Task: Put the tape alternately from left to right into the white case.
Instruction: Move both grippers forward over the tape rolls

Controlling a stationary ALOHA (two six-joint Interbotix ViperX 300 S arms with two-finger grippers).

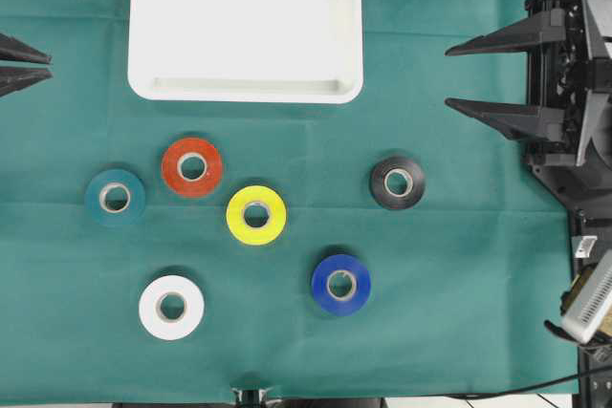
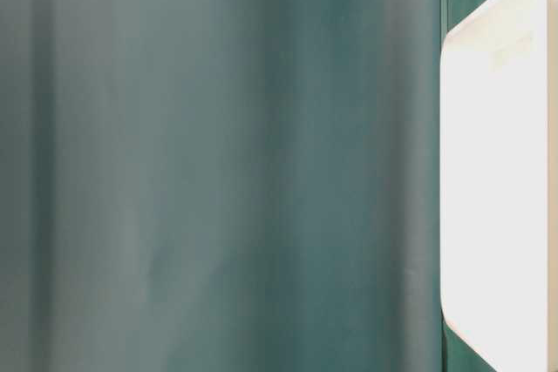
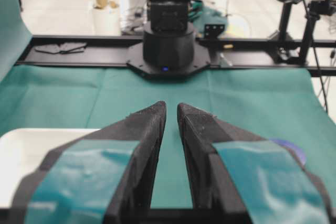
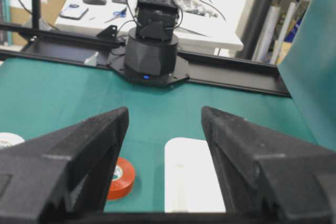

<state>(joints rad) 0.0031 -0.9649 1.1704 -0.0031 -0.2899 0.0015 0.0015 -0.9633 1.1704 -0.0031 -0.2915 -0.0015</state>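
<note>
Overhead, case: the white case (image 1: 245, 26) is lying at the top edge, its upper rim cut off.
Overhead, tape: six rolls are sitting apart on the green cloth (image 1: 459, 332) below it: teal (image 1: 115, 198), red-orange (image 1: 192, 167), yellow (image 1: 256, 215), black (image 1: 398, 182), blue (image 1: 340, 284), white (image 1: 171, 308).
Overhead, grippers: the left gripper (image 1: 19, 62) is poking in at the left edge, slightly open and empty; the right gripper (image 1: 478, 76) is standing released at the right.
Table level: blurred green is filling the view; only the case's end is showing at right.
Left wrist: the blue roll is half hidden behind a finger.
Right wrist: the red-orange roll is peeking beside the case.
</note>
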